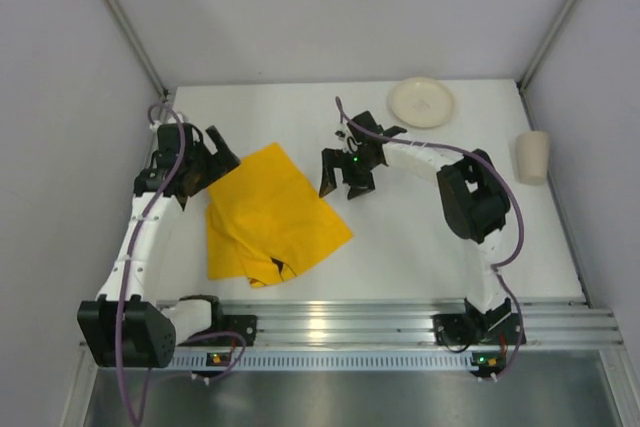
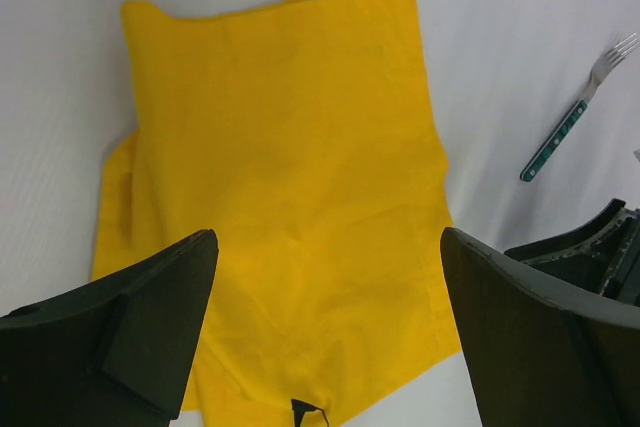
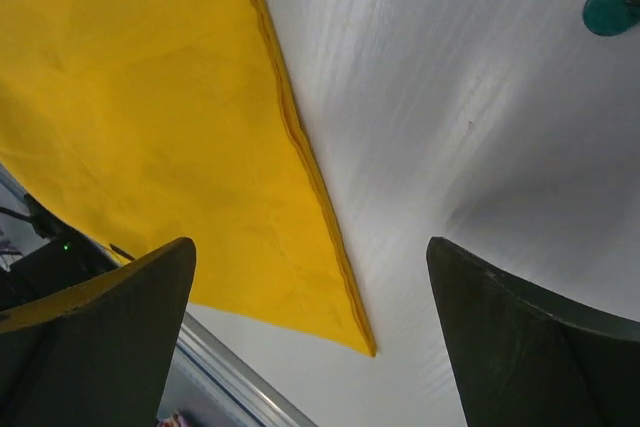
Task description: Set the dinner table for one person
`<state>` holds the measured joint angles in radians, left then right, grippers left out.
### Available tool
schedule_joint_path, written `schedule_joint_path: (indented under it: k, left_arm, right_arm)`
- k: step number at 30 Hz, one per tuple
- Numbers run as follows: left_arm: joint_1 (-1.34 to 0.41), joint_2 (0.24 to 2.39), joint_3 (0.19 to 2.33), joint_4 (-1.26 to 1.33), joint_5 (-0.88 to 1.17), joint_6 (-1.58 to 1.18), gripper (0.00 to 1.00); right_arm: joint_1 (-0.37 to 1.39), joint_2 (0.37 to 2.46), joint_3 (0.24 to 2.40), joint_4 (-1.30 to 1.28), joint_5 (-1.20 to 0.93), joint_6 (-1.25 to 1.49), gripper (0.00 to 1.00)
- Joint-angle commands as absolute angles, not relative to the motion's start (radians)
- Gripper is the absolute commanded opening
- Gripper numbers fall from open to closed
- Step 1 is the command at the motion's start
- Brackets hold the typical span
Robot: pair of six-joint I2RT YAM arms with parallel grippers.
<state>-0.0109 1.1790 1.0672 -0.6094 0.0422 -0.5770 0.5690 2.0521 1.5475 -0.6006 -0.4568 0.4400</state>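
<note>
Grey partition walls w/ aluminium posts close in a white bench [image 1: 400,247]. A ribbed alu rail [image 1: 350,319] runs along its near edge, w/ both arm bases bolted there. The bench fills the middle of the top view.

A yellow cloth [image 1: 270,209] lies on the bench's L-centre, turned like a diamond. Its near-L part is rumpled and folded over, w/ a small black tag [image 1: 279,268] at the near edge. A round cream plate [image 1: 421,102] sits at the far R of the bench, well apart from the cloth. A beige cup [image 1: 533,157] is further R by the edge, near the plate but not touching it. Upright or on its side: can't tell.

L pincer [image 1: 215,155] is at the cloth's far-L corner. The wrist cam shows the L pincer [image 2: 328,239] spread wide, gripping nothing, w/ the cloth stretched out beneath. It's above the cloth, not touching it. The same view shows a fork [image 2: 565,132] w/ teal handle and silver tines, flat on the bench beside the cloth's edge and apart from it.

R pincer [image 1: 343,187] is just off the cloth's far-R edge, over white bench. On its wrist cam the R pincer [image 3: 310,247] is also spread wide, gripping nothing. The hemmed cloth edge runs diagonally below it, and the fork's teal handle end [image 3: 612,5] shows at the top-R corner.
</note>
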Motion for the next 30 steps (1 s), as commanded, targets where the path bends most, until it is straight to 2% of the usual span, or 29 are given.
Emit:
schedule_joint_path:
  k: [1, 11, 13, 16, 17, 18, 20, 25, 28, 30]
  left_arm:
    - [-0.008, 1.115, 1.054, -0.693, -0.049, -0.548, 0.98]
    - [-0.008, 1.017, 0.982, -0.759, -0.104, -0.564, 0.97]
    - [-0.008, 1.012, 0.974, -0.767, -0.109, -0.575, 0.97]
    - [-0.008, 1.0, 0.951, -0.769, -0.104, -0.598, 0.97]
    - [-0.008, 0.994, 0.94, -0.769, -0.1, -0.606, 0.97]
    - [-0.008, 0.993, 0.936, -0.765, -0.097, -0.609, 0.97]
    - [-0.008, 0.996, 0.924, -0.762, -0.089, -0.614, 0.97]
    - [-0.008, 1.041, 0.89, -0.82, -0.132, -0.664, 0.94]
    - [-0.008, 1.084, 0.874, -0.85, -0.156, -0.712, 0.94]
    - [-0.006, 1.112, 0.858, -0.841, -0.135, -0.73, 0.91]
  right_arm:
    - [0.615, 2.106, 1.605, -0.529, -0.495, 0.463, 1.0]
    - [0.706, 2.23, 1.657, -0.486, -0.538, 0.486, 1.0]
    - [0.722, 2.24, 1.645, -0.482, -0.543, 0.486, 0.95]
    - [0.724, 2.237, 1.617, -0.463, -0.54, 0.489, 0.67]
    - [0.723, 2.235, 1.611, -0.468, -0.531, 0.476, 0.52]
    - [0.715, 2.233, 1.609, -0.486, -0.508, 0.468, 0.45]
    - [0.706, 2.229, 1.605, -0.511, -0.482, 0.45, 0.35]
    - [0.64, 2.166, 1.505, -0.52, -0.436, 0.434, 0.19]
    - [0.589, 2.106, 1.419, -0.52, -0.385, 0.442, 0.03]
    - [0.551, 2.068, 1.376, -0.522, -0.364, 0.457, 0.0]
